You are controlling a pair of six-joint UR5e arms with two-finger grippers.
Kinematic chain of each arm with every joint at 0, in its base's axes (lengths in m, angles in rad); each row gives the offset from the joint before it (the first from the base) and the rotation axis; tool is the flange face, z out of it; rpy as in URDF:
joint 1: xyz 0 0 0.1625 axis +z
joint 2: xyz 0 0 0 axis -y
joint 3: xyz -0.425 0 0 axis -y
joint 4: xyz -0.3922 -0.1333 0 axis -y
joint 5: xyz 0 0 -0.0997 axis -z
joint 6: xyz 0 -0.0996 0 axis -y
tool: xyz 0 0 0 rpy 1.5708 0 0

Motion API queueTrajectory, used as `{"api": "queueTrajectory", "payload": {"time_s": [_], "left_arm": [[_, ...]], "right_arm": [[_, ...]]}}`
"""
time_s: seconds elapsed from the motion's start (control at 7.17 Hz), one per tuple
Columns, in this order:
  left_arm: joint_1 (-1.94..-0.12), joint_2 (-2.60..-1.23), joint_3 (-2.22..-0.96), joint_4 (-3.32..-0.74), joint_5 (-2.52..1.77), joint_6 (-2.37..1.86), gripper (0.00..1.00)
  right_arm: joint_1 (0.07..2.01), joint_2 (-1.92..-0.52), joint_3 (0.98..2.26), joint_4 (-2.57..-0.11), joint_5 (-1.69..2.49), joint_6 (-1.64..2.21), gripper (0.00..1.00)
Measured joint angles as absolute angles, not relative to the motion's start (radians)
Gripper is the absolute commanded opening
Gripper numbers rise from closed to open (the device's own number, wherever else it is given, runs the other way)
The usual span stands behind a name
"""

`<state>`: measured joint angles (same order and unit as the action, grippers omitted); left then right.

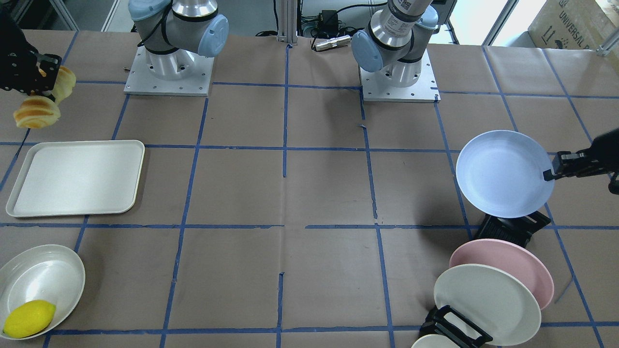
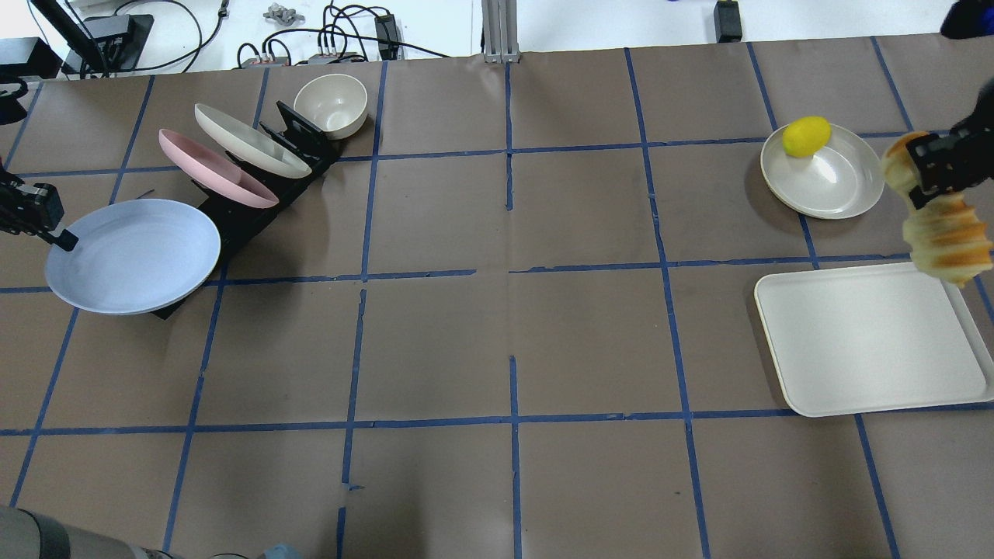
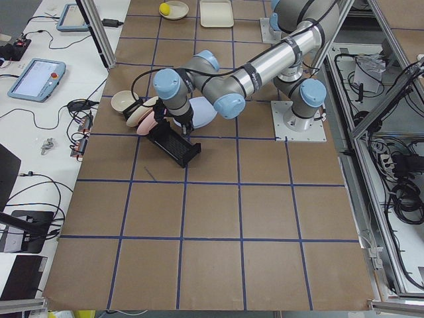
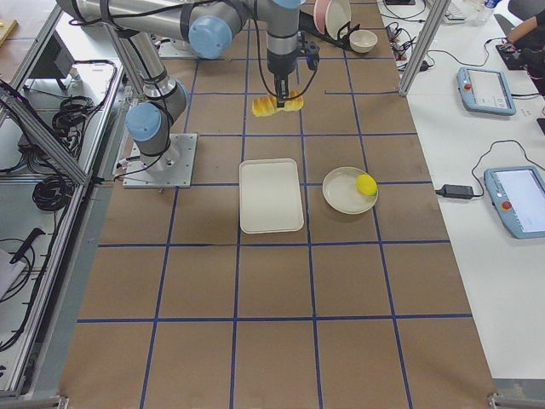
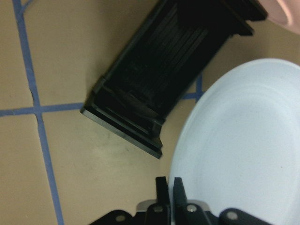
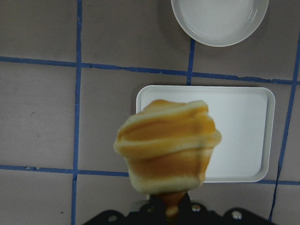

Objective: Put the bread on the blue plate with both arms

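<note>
My left gripper is shut on the rim of the pale blue plate and holds it level in the air over the near end of the black dish rack. The wrist view shows both fingers pinching the plate's edge. My right gripper is shut on the middle of the striped orange and cream bread, which hangs bent above the table near the white tray. The bread is in the middle of the right wrist view. In the front-facing view the bread is at the far left and the plate at the right.
The rack holds a pink plate and a cream plate, with a cream bowl behind it. A white dish holding a yellow lemon lies beyond the tray.
</note>
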<state>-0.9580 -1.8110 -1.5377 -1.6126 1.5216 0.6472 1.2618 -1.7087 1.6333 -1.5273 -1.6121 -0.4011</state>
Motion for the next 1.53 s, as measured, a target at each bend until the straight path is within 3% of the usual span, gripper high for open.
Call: {"api": "queueTrajectory", "payload": {"time_s": [0.28,0.7,1.53], "left_arm": [[-1.100,-1.708,-1.643,-1.614,1.509,0.520,0.10],[-1.351,-1.717,-1.670,-1.581,1.377,0.291,0.10],[-1.636,-2.019,-1.663,-1.097,1.232,0.143,0.12]], "right_arm": [[1.439,-1.676,1.592,-1.520,-1.643,-0.246,0.07],[1.561,-1.596,1.591,-1.565,-1.653,-0.162,0.07],[1.569,-1.562,1.604,-1.595,-1.655,-0.170,0.07]]}}
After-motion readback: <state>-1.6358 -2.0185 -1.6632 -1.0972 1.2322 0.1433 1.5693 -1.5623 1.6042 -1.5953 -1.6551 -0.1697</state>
